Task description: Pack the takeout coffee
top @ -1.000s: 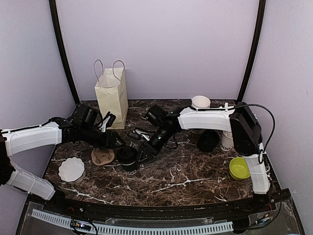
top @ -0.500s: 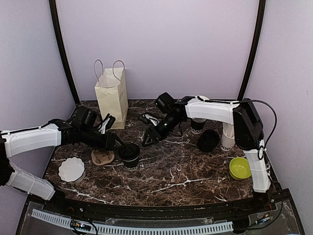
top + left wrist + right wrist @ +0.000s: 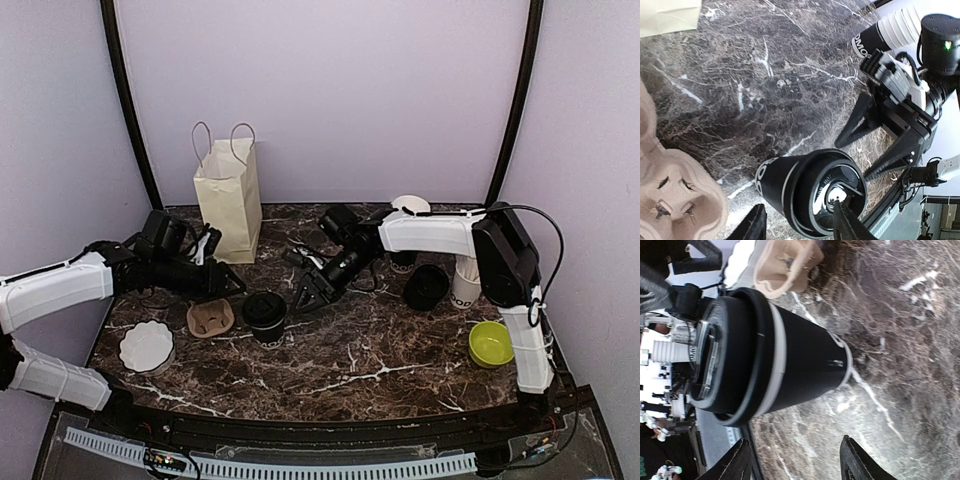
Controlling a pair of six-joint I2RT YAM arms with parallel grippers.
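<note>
1 lidded coffee cup [image 3: 264, 312] upright on marble table [image 3: 380, 350]. Left gripper [image 3: 230, 287] and right gripper [image 3: 305, 293] flank it, both spread wide, nothing gripped.

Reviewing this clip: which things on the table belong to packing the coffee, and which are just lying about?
For the job: lidded coffee cup; paper bag; cardboard cup carrier, probably.

Lying about: white fluted dish; green bowl; cup of white sticks.

The left arm [image 3: 55, 285] and right arm [image 3: 430, 232] have white shells, black joints and black cable [image 3: 556, 255].
</note>
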